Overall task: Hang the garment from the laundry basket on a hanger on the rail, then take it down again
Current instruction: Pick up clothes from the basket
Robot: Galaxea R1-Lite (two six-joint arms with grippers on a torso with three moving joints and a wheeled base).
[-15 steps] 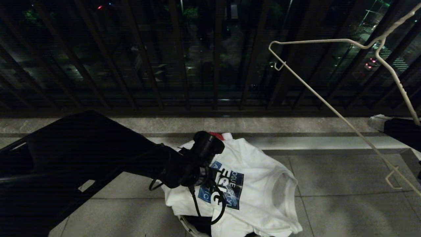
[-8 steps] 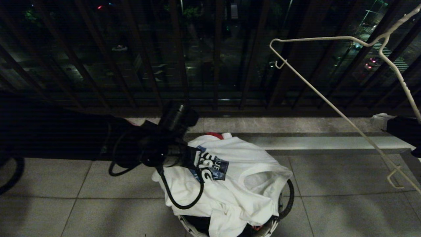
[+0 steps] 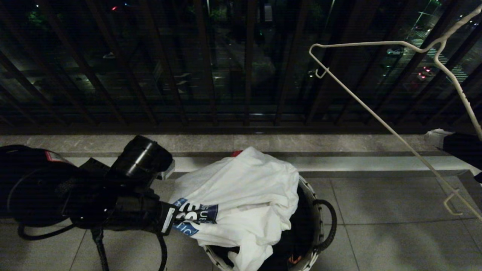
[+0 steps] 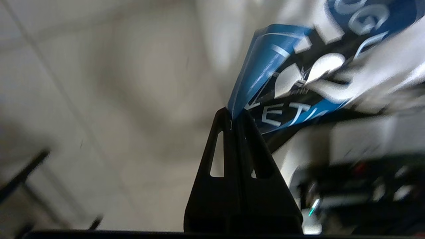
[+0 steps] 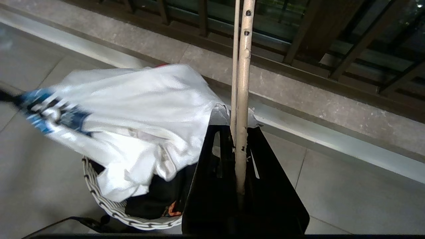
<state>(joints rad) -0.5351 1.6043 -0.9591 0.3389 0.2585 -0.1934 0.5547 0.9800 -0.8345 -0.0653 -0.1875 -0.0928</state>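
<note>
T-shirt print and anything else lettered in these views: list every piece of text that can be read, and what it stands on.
"OG": white letters at the top of the blue print on the garment, pinched by the left gripper; partial, the rest is folded away.
"ETI": lower line of the same print, left wrist view; uncertain, cut by the fold.
Print in the head view: crumpled, only "ES", "GUE" and "TIC" readable.
Red label on the left arm: too small.
The hanger, laundry basket: none.

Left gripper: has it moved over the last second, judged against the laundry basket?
Yes. The left gripper, clamping the T-shirt, moved leftward off the laundry basket.
</note>
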